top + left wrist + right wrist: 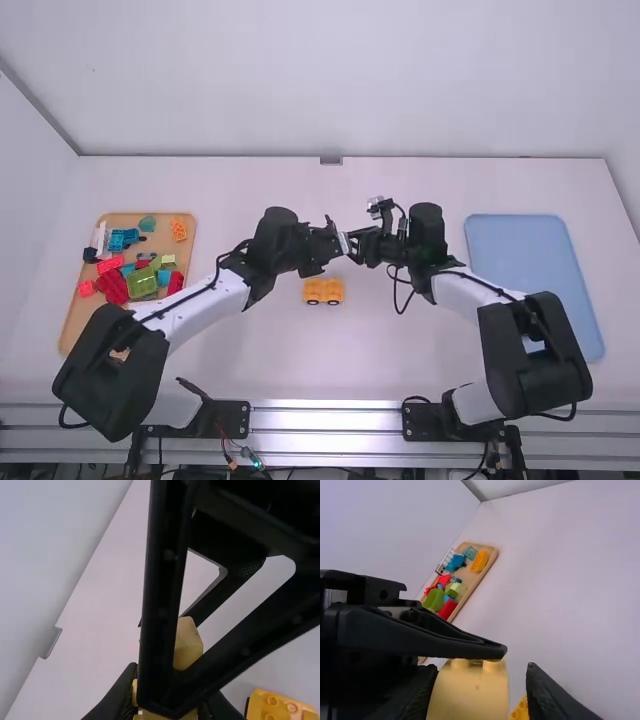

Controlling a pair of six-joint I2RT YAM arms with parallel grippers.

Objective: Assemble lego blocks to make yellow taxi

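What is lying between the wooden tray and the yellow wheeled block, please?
In the high view, the left arm's white link comes between the wooden tray and the yellow wheeled block.

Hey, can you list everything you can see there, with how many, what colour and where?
White table: one, under everything.
Wooden tray: one, light brown, on the table's left side.
Loose blocks: many, overlapping, on that tray; red, green, blue, orange-yellow, among others.
Flat tray: one, light blue, on the table's right side.
Wheeled piece: one, yellow with dark wheels, mid-table.
Yellow block: at least one, yellow, where the grippers meet.
Robot arms: two, white and black, bases at the near edge.
Left gripper: one, black, at the yellow block.
Right gripper: one, black, open, the yellow block between its fingers.
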